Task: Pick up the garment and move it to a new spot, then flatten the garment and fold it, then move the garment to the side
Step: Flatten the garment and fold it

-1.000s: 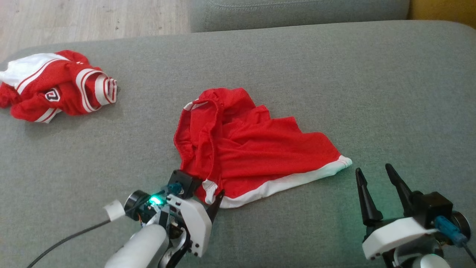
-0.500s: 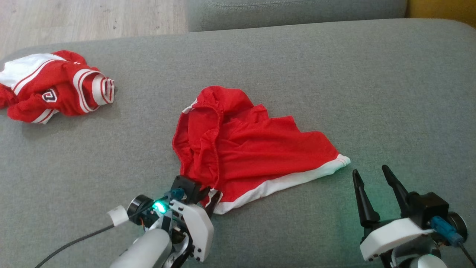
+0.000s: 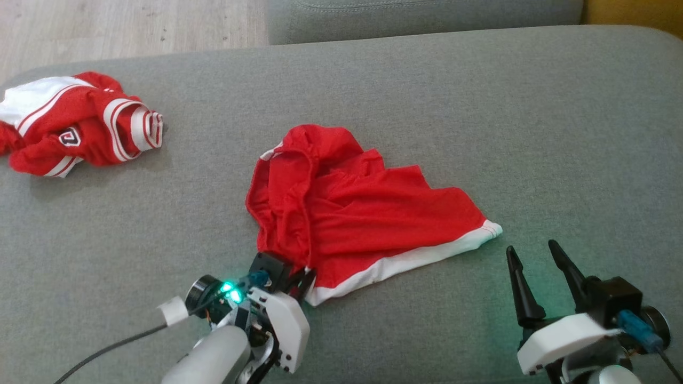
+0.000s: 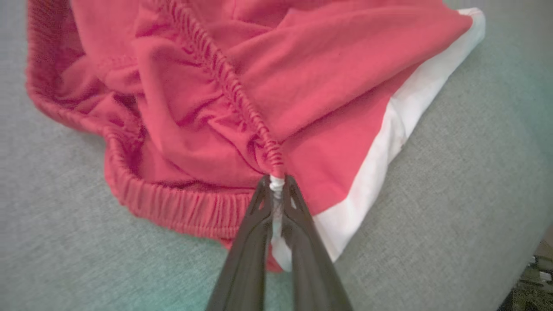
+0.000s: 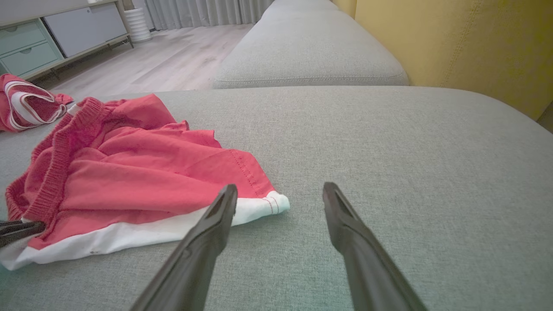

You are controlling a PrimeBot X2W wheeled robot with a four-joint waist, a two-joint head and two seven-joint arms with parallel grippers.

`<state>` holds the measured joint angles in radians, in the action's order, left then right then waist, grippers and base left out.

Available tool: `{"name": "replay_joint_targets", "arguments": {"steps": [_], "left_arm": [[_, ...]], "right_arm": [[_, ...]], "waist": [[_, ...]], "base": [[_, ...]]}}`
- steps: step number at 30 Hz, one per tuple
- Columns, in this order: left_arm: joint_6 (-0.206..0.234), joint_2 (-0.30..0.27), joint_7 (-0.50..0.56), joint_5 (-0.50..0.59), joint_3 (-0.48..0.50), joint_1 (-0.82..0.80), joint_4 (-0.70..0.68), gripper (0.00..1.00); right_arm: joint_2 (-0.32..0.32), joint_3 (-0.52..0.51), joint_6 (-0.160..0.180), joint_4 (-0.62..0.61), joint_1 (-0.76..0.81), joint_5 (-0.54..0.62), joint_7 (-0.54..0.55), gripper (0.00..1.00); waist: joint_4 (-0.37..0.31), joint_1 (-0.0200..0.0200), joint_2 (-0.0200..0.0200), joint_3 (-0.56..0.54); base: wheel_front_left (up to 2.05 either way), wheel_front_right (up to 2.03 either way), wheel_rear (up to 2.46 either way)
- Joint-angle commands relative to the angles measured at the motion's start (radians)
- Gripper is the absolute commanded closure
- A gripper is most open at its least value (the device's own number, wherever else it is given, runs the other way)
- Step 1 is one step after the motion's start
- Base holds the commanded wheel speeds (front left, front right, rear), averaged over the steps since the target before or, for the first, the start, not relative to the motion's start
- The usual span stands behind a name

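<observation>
The garment (image 3: pixel 363 213), red shorts with a white hem and a gathered waistband, lies crumpled in the middle of the grey sofa seat (image 3: pixel 427 96). My left gripper (image 3: pixel 305 277) is at its near left corner, shut on the waistband end and white edge. In the left wrist view the garment (image 4: pixel 242 86) spreads above, and the left gripper (image 4: pixel 276 183) pinches its bunched fabric. My right gripper (image 3: pixel 531 253) stands open on the seat, just right of the hem's white corner and apart from it. In the right wrist view the right gripper (image 5: pixel 281 192) is open beside the garment (image 5: pixel 129 172).
A second red and white garment (image 3: pixel 74 128) lies bunched at the seat's far left, also seen as a striped garment (image 5: pixel 26 106) in the right wrist view. Wooden floor (image 3: pixel 133 24) lies beyond the seat's back edge, at the left. A second cushion (image 5: pixel 302 56) and a yellow backrest (image 5: pixel 466 43) stand behind.
My left gripper has shut on the garment's near left corner and drawn it slightly together. The right gripper has stayed open in place. The head camera has shifted a little.
</observation>
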<state>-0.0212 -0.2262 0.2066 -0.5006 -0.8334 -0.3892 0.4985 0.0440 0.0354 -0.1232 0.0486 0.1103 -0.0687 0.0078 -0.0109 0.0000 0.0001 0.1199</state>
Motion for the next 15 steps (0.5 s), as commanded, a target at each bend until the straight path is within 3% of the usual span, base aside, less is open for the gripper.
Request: {"name": "replay_joint_targets", "arguments": {"steps": [1, 9, 15], "left_arm": [[0.011, -0.014, -0.021, 0.005, 0.042, -0.040, -0.029, 1.00], [0.087, -0.048, -0.137, -0.031, 0.121, 0.038, -0.118, 1.00], [0.139, -0.064, -0.182, -0.057, 0.168, 0.094, -0.192, 1.00]], "right_arm": [[0.006, 0.018, -0.008, -0.023, -0.054, 0.011, -0.005, 0.00], [0.007, -0.001, -0.008, 0.059, -0.112, 0.088, 0.077, 0.00], [0.058, 0.040, -0.008, 0.162, -0.175, 0.109, 0.148, 0.00]], "waist": [[0.002, 0.0000, -0.0001, -0.001], [0.020, 0.0000, -0.0001, 0.001], [0.048, 0.0000, -0.0001, 0.005]], "base": [[0.00, 0.00, 0.00], [0.00, 0.00, 0.00], [0.00, 0.00, 0.00]]}}
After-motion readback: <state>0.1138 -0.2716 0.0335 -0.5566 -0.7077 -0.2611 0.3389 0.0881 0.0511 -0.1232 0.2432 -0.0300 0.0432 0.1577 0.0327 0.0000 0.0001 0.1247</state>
